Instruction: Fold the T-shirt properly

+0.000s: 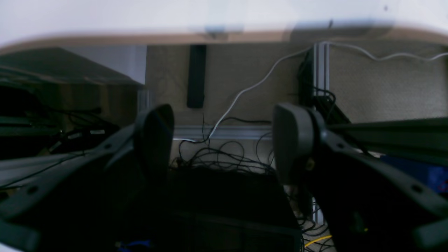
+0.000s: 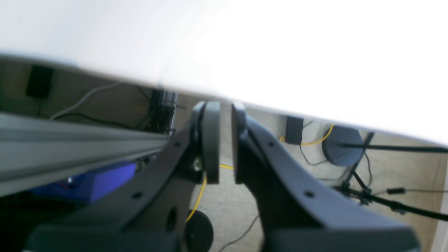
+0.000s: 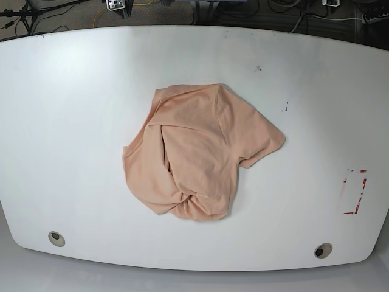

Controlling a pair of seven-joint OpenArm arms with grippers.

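Observation:
The peach T-shirt (image 3: 194, 152) lies crumpled in a loose heap in the middle of the white table (image 3: 73, 121), one sleeve pointing right. Only the tips of both grippers show at the top edge of the base view. In the left wrist view my left gripper (image 1: 222, 117) stands open with nothing between its fingers, below the table's edge and facing the floor and cables. In the right wrist view my right gripper (image 2: 225, 140) is shut, with only a thin slit between its pads and nothing held, also just off the table's edge. The T-shirt appears in neither wrist view.
A red-marked rectangle (image 3: 354, 193) sits near the table's right edge. Two round holes (image 3: 56, 238) (image 3: 323, 250) lie near its front edge. Cables (image 1: 224, 157) and an aluminium rail (image 2: 70, 150) lie below the table by the grippers.

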